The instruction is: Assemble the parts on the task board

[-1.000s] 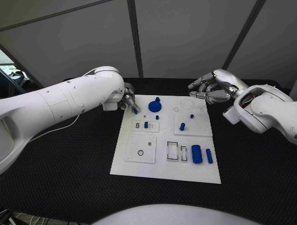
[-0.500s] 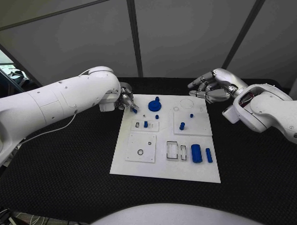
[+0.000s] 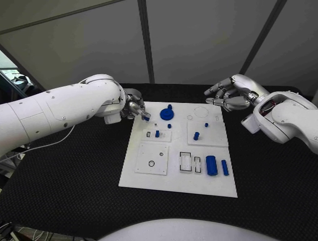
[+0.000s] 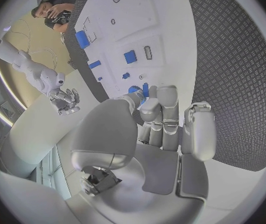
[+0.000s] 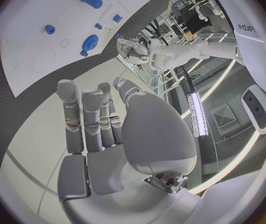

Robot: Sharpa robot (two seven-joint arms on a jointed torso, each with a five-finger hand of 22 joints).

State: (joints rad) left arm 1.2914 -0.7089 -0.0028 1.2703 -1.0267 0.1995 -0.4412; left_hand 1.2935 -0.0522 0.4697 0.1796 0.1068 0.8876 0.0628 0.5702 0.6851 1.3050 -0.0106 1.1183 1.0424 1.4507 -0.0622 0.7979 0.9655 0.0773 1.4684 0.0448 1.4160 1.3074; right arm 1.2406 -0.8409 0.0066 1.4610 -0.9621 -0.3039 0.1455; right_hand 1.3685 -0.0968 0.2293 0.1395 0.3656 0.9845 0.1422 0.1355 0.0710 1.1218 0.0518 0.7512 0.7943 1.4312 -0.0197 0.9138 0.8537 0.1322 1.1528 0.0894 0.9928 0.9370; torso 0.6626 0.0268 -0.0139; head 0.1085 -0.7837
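Note:
The white task board [image 3: 175,178] lies in the middle of the black table. On it stand a blue gear [image 3: 166,113], several small blue pegs such as one [image 3: 196,135] near the middle, and two blue cylinders [image 3: 211,165] at the near right. My left hand [image 3: 134,108] hovers at the board's far left corner and pinches a small blue part [image 3: 146,118]. The left wrist view shows that part [image 4: 144,90] between the fingertips of the left hand [image 4: 151,129]. My right hand [image 3: 228,95] hangs past the board's far right corner, fingers apart and holding nothing.
Empty slots and round holes mark the board's inset plates [image 3: 152,159]. The black mat [image 3: 72,170] surrounds the board on all sides. Grey wall panels stand behind the table's far edge.
My left arm's elbow has swung outward while its hand stays at the board's far left corner with the blue part. The right hand has barely moved.

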